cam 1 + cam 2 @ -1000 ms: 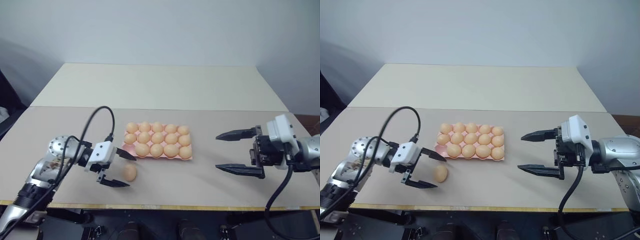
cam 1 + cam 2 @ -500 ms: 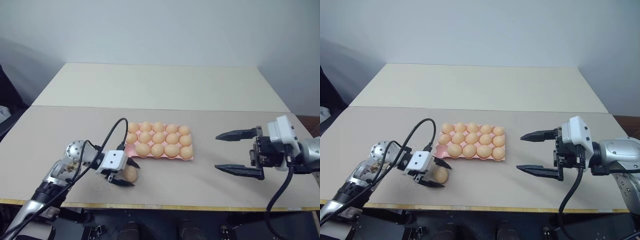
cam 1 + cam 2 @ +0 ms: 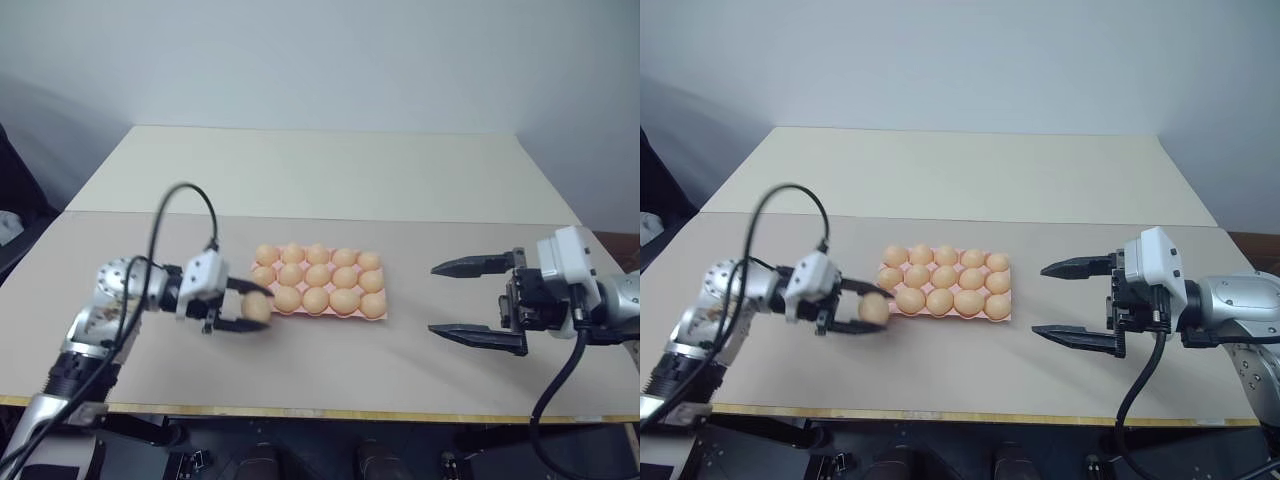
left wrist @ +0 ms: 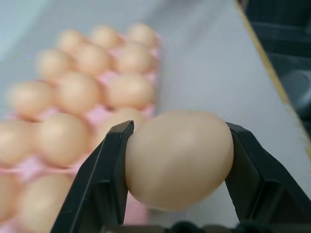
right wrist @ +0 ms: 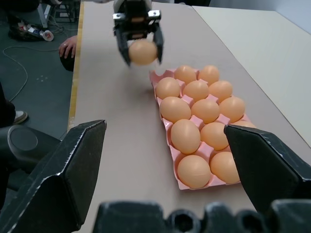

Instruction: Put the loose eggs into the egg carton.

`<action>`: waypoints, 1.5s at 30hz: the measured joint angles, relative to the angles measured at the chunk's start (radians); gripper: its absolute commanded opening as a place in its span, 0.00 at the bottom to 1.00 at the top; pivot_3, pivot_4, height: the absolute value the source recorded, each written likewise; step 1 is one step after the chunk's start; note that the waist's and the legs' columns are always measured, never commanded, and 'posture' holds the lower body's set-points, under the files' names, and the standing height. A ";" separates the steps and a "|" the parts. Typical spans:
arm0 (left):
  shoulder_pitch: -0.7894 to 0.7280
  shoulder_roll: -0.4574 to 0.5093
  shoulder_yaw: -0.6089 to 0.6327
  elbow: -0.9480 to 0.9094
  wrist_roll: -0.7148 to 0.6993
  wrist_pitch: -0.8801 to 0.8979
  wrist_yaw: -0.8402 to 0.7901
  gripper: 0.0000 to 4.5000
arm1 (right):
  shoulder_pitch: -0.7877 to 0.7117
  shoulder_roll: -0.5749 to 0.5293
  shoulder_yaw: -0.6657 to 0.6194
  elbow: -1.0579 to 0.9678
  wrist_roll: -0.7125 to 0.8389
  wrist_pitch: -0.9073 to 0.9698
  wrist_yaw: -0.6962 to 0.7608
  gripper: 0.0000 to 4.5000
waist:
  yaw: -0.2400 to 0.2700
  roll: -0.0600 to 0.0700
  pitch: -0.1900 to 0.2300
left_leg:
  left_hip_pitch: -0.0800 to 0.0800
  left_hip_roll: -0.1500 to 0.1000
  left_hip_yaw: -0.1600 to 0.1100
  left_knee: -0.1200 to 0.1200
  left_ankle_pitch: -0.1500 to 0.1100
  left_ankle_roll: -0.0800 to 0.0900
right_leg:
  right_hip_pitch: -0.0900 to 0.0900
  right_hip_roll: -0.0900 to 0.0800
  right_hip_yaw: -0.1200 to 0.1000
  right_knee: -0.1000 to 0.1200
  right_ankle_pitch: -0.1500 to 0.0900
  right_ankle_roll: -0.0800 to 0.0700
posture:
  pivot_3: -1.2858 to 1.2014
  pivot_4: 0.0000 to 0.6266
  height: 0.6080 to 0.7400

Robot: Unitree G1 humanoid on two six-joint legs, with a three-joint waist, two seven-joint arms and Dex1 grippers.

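The left gripper [image 3: 243, 307] is clamped on 1 loose egg [image 4: 179, 158], a finger at each end, clear of the table [image 3: 330, 355]. Light, smooth and brittle, it needs gentle pressure along its length. Just past the fingertips lies the egg carton [image 3: 892, 304], nearly full. Farther off, the right gripper [image 3: 466, 303] hangs spread and empty.

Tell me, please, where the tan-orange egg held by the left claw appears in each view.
Left eye view: tan-orange egg, lower left of centre, between the left claw's black fingers.
Right eye view: egg, lower left, same grip.
Left wrist view: egg, large, centre foreground.
Right wrist view: egg, top centre, far away.
Shared landmark: pale pink moulded egg carton, just beside the egg.
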State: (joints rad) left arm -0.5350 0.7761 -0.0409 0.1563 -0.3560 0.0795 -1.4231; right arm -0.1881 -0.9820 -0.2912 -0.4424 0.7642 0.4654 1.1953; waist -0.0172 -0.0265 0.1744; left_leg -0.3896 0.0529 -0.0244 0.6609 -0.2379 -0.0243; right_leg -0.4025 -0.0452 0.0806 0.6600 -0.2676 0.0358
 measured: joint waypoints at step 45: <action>0.439 0.272 0.545 -0.159 -0.209 0.314 0.026 0.99 | -0.003 0.016 0.008 0.072 -0.019 -0.005 0.004 1.00 | -0.024 0.000 0.000 | 0.000 0.001 0.001 -0.001 0.000 0.000 | -0.001 0.000 0.000 0.000 0.000 0.000 | 0.52 0.24 1.00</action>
State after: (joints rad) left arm -0.0961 1.0482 0.5043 -0.0024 -0.5651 0.3932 -1.3970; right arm -0.1912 -0.9664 -0.2828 -0.3701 0.7449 0.4608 1.1997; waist -0.0417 -0.0265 0.1745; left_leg -0.3895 0.0538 -0.0238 0.6603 -0.2380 -0.0244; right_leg -0.4033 -0.0456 0.0806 0.6601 -0.2675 0.0357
